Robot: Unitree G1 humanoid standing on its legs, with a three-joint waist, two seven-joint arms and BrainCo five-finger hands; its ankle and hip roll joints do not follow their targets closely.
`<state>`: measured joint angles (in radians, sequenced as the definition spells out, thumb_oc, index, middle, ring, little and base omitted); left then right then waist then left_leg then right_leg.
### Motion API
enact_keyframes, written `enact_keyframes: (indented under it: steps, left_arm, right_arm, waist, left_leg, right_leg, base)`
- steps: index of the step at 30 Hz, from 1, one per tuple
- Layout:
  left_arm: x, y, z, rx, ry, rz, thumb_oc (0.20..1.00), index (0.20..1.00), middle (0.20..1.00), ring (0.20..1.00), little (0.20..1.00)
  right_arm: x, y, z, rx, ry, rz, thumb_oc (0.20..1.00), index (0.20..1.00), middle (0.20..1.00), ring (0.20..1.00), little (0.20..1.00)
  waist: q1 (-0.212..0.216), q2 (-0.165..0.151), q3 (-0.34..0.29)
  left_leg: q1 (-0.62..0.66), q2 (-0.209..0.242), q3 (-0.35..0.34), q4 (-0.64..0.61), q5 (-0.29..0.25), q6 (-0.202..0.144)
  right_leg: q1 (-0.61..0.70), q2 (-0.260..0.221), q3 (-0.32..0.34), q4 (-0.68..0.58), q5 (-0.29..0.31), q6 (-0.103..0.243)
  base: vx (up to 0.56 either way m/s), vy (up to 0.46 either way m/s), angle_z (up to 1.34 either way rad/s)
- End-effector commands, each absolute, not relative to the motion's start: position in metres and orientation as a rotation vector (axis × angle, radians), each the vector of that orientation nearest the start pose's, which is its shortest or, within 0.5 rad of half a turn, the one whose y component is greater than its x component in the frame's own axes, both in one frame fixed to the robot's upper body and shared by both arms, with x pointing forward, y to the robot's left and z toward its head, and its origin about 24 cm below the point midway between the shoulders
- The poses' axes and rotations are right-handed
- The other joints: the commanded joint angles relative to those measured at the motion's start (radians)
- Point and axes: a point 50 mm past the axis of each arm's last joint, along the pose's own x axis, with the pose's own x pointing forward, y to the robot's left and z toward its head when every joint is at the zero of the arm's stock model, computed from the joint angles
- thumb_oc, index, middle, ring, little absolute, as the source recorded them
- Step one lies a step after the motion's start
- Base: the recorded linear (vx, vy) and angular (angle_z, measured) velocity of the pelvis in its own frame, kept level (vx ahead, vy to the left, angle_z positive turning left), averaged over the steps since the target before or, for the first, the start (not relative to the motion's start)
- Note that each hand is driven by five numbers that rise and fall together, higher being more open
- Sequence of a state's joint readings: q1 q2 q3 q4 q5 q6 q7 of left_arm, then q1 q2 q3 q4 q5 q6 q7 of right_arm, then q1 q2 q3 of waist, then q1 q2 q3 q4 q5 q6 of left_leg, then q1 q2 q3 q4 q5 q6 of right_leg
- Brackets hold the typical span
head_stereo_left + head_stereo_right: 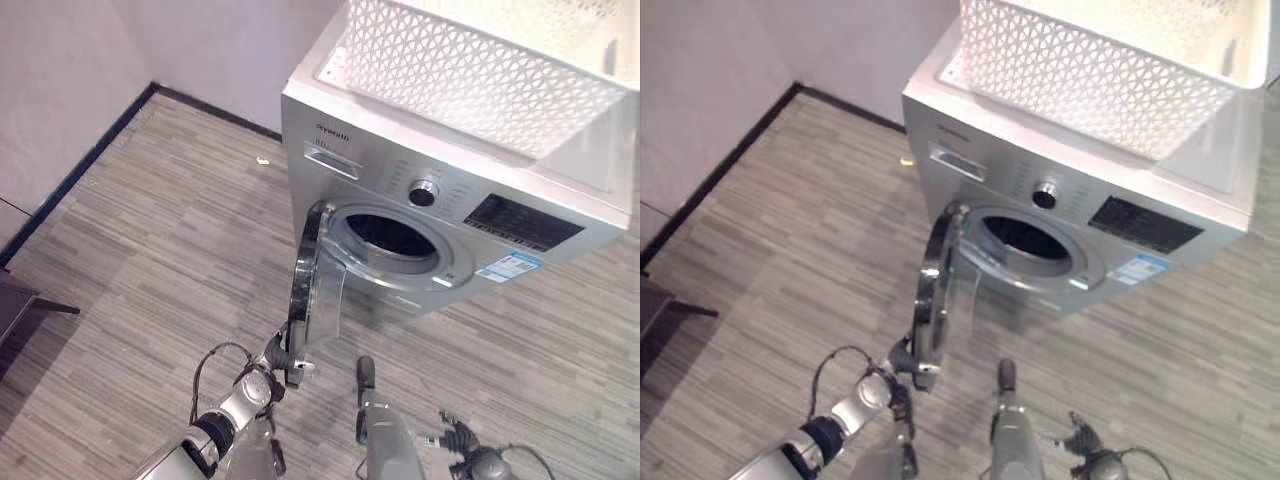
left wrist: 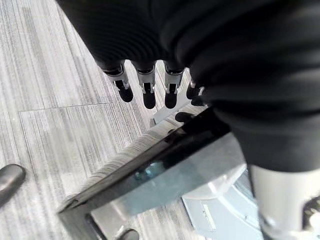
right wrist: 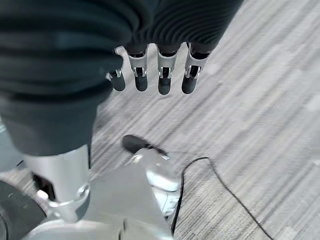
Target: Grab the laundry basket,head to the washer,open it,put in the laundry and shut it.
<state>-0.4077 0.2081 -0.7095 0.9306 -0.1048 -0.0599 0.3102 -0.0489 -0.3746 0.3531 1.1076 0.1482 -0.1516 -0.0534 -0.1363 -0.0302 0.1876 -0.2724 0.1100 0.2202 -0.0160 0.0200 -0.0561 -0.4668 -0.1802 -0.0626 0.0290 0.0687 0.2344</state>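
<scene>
You're mid door-closing: your left hand (image 1: 283, 357) rests straight-fingered at the washer (image 1: 440, 210) door (image 1: 307, 290) edge, door swung wide. Right hand (image 1: 462, 440) hangs relaxed at 5 o'clock. Laundry basket (image 1: 470, 70) sits atop the washer at 1 o'clock; next you'd push the door shut.

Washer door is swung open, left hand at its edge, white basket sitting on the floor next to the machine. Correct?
Not quite. The white basket sits on top of the washer, not on the floor; the left eye view shows it. The rest holds: the door is swung open and the left hand is at its lower edge.
</scene>
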Motion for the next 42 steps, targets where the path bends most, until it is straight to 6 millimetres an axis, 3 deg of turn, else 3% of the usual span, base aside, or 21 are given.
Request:
enact_keyframes:
  steps: [1,8,10,13,15,17,18,19,22,25,26,30,32,33,34,35,36,37,40,41,42]
  left_arm:
    - [0.331,-0.021,0.069,0.516,-0.174,-0.554,1.0,1.0,1.0,1.0,1.0]
    - [0.328,-0.053,0.106,0.473,-0.3,-0.61,1.0,1.0,1.0,1.0,1.0]
    - [0.326,-0.068,0.124,0.454,-0.356,-0.627,1.0,1.0,1.0,1.0,1.0]
    - [0.32,-0.079,0.138,0.43,-0.404,-0.652,1.0,1.0,1.0,1.0,1.0]
    - [0.319,-0.089,0.156,0.406,-0.454,-0.643,1.0,1.0,1.0,1.0,1.0]
    - [0.319,-0.101,0.19,0.42,-0.553,-0.632,1.0,1.0,1.0,1.0,1.0]
    - [0.319,-0.101,0.19,0.42,-0.553,-0.632,1.0,1.0,1.0,1.0,1.0]
    - [0.325,-0.099,0.21,0.434,-0.607,-0.595,1.0,1.0,1.0,1.0,1.0]
    - [0.336,-0.085,0.231,0.44,-0.649,-0.538,1.0,1.0,1.0,1.0,1.0]
    - [0.342,-0.076,0.235,0.426,-0.643,-0.517,1.0,1.0,1.0,1.0,1.0]
    - [0.348,-0.065,0.228,0.399,-0.603,-0.507,1.0,1.0,1.0,1.0,1.0]
    - [0.35,-0.057,0.206,0.337,-0.512,-0.528,1.0,1.0,1.0,1.0,1.0]
    - [0.354,-0.04,0.164,0.291,-0.357,-0.526,1.0,1.0,1.0,1.0,1.0]
    - [0.354,-0.04,0.164,0.291,-0.357,-0.526,1.0,1.0,1.0,1.0,1.0]
    - [0.353,-0.028,0.141,0.282,-0.288,-0.525,1.0,1.0,1.0,1.0,1.0]
    - [0.346,-0.01,0.104,0.232,-0.172,-0.522,1.0,1.0,1.0,1.0,1.0]
    - [0.346,-0.009,0.104,0.232,-0.171,-0.522,1.0,1.0,1.0,1.0,1.0]
    - [0.339,0.005,0.077,0.207,-0.08,-0.522,1.0,1.0,1.0,1.0,1.0]
    - [0.3,0.053,-0.005,0.25,0.187,-0.518,1.0,1.0,1.0,1.0,1.0]
    - [0.29,0.065,-0.021,0.25,0.246,-0.499,1.0,1.0,1.0,1.0,1.0]
    - [0.289,0.065,-0.022,0.251,0.248,-0.499,1.0,1.0,1.0,1.0,1.0]
  right_arm:
    - [0.149,-0.263,-0.126,-0.417,0.908,-0.005,1.0,1.0,1.0,1.0,1.0]
    - [0.146,-0.274,-0.122,-0.407,0.904,-0.034,1.0,1.0,1.0,1.0,1.0]
    - [0.147,-0.278,-0.12,-0.41,0.9,-0.038,1.0,1.0,1.0,1.0,1.0]
    - [0.157,-0.29,-0.105,-0.444,0.825,-0.039,1.0,1.0,1.0,1.0,1.0]
    - [0.16,-0.286,-0.101,-0.424,0.803,-0.023,1.0,1.0,1.0,1.0,1.0]
    - [0.164,-0.285,-0.098,-0.419,0.784,-0.014,1.0,1.0,1.0,1.0,1.0]
    - [0.164,-0.285,-0.098,-0.419,0.783,-0.014,1.0,1.0,1.0,1.0,1.0]
    - [0.162,-0.287,-0.098,-0.42,0.789,-0.013,1.0,1.0,1.0,1.0,1.0]
    - [0.151,-0.289,-0.103,-0.429,0.821,-0.01,1.0,1.0,1.0,1.0,1.0]
    - [0.142,-0.287,-0.108,-0.425,0.849,-0.013,1.0,1.0,1.0,1.0,1.0]
    - [0.133,-0.286,-0.113,-0.42,0.878,-0.021,1.0,1.0,1.0,1.0,1.0]
    - [0.123,-0.283,-0.12,-0.408,0.914,-0.041,1.0,1.0,1.0,1.0,1.0]
    - [0.117,-0.282,-0.125,-0.398,0.949,-0.055,1.0,1.0,1.0,1.0,1.0]
    - [0.117,-0.281,-0.125,-0.398,0.95,-0.055,1.0,1.0,1.0,1.0,1.0]
    - [0.116,-0.279,-0.127,-0.392,0.955,-0.058,1.0,1.0,1.0,1.0,1.0]
    - [0.111,-0.276,-0.13,-0.375,0.97,-0.059,1.0,1.0,1.0,1.0,1.0]
    - [0.111,-0.275,-0.13,-0.374,0.97,-0.058,1.0,1.0,1.0,1.0,1.0]
    - [0.108,-0.273,-0.132,-0.358,0.979,-0.066,1.0,1.0,1.0,1.0,1.0]
    - [0.112,-0.265,-0.134,-0.324,0.974,-0.054,1.0,1.0,1.0,1.0,1.0]
    - [0.114,-0.265,-0.134,-0.321,0.968,-0.056,1.0,1.0,1.0,1.0,1.0]
    - [0.114,-0.264,-0.134,-0.32,0.97,-0.055,1.0,1.0,1.0,1.0,1.0]
  waist:
    - [-0.109,-0.005,0.049]
    - [-0.156,0.03,0.057]
    - [-0.175,0.046,0.071]
    - [-0.194,0.052,0.08]
    - [-0.209,0.053,0.084]
    - [-0.242,0.053,0.082]
    - [-0.242,0.053,0.082]
    - [-0.259,0.056,0.079]
    - [-0.268,0.067,0.074]
    - [-0.265,0.077,0.071]
    - [-0.256,0.085,0.065]
    - [-0.232,0.099,0.054]
    - [-0.206,0.105,0.037]
    - [-0.207,0.104,0.037]
    - [-0.196,0.105,0.027]
    - [-0.171,0.107,0.015]
    - [-0.171,0.105,0.012]
    - [-0.152,0.105,0.006]
    - [-0.08,0.102,-0.019]
    - [-0.064,0.1,-0.028]
    - [-0.066,0.099,-0.029]
  left_leg:
    - [0.091,0.105,-0.019,-0.071,0.073,-0.088]
    - [0.103,0.123,0.037,-0.071,0.084,-0.102]
    - [0.12,0.128,0.068,-0.071,0.084,-0.106]
    - [0.122,0.128,0.082,-0.071,0.087,-0.109]
    - [0.122,0.129,0.096,-0.071,0.09,-0.111]
    - [0.118,0.131,0.126,-0.071,0.09,-0.114]
    - [0.117,0.131,0.127,-0.071,0.09,-0.114]
    - [0.114,0.136,0.141,-0.071,0.092,-0.118]
    - [0.108,0.141,0.151,-0.071,0.098,-0.124]
    - [0.106,0.142,0.148,-0.071,0.1,-0.125]
    - [0.106,0.141,0.14,-0.071,0.099,-0.124]
    - [0.111,0.139,0.109,-0.071,0.097,-0.123]
    - [0.134,0.135,0.078,-0.071,0.089,-0.12]
    - [0.135,0.135,0.077,-0.071,0.089,-0.12]
    - [0.145,0.131,0.064,-0.071,0.087,-0.119]
    - [0.17,0.127,0.042,-0.071,0.077,-0.115]
    - [0.166,0.126,0.042,-0.071,0.08,-0.115]
    - [0.182,0.124,0.031,-0.071,0.076,-0.113]
    - [0.227,0.112,-0.01,-0.071,0.064,-0.104]
    - [0.229,0.108,-0.019,-0.071,0.065,-0.102]
    - [0.23,0.108,-0.02,-0.071,0.065,-0.102]
  right_leg:
    - [0.1,0.014,0.02,-0.116,0.14,-0.029]
    - [0.063,0.039,0.069,-0.116,0.14,-0.036]
    - [0.055,0.053,0.093,-0.116,0.134,-0.037]
    - [0.044,0.056,0.107,-0.116,0.135,-0.041]
    - [0.03,0.063,0.124,-0.116,0.137,-0.042]
    - [0.001,0.079,0.156,-0.116,0.149,-0.039]
    - [0.0,0.079,0.157,-0.116,0.149,-0.039]
    - [-0.015,0.087,0.17,-0.116,0.154,-0.039]
    - [-0.03,0.092,0.174,-0.116,0.157,-0.041]
    - [-0.031,0.091,0.166,-0.116,0.156,-0.042]
    - [-0.024,0.087,0.157,-0.116,0.151,-0.042]
    - [0.006,0.073,0.126,-0.116,0.138,-0.045]
    - [0.063,0.055,0.09,-0.116,0.121,-0.049]
    - [0.064,0.055,0.09,-0.116,0.12,-0.049]
    - [0.086,0.047,0.076,-0.116,0.115,-0.051]
    - [0.137,0.038,0.048,-0.116,0.102,-0.053]
    - [0.133,0.037,0.048,-0.116,0.104,-0.054]
    - [0.159,0.03,0.032,-0.116,0.097,-0.057]
    - [0.256,0.016,-0.021,-0.116,0.071,-0.065]
    - [0.266,0.012,-0.03,-0.116,0.071,-0.066]
    - [0.268,0.012,-0.031,-0.116,0.07,-0.066]
  base:
    - [0.05,-0.074,-0.83]
    - [0.08,-0.044,-0.37]
    - [0.11,-0.026,-0.36]
    - [0.06,-0.029,-0.73]
    - [0.05,-0.018,-0.33]
    - [0.07,-0.007,-0.38]
    - [0.07,-0.029,-0.47]
    - [0.05,-0.035,-0.36]
    - [0.05,-0.033,-0.26]
    - [0.02,-0.009,-0.04]
    - [0.02,-0.022,0.04]
    - [0.02,-0.034,0.29]
    - [0.03,-0.018,0.47]
    - [0.02,-0.001,0.55]
    - [0.05,0.016,0.59]
    - [0.04,0.013,0.48]
    - [0.05,0.03,0.36]
    - [0.01,0.034,0.37]
    - [-0.02,0.074,0.42]
    - [-0.03,0.029,0.53]
    - [-0.06,0.057,0.61]
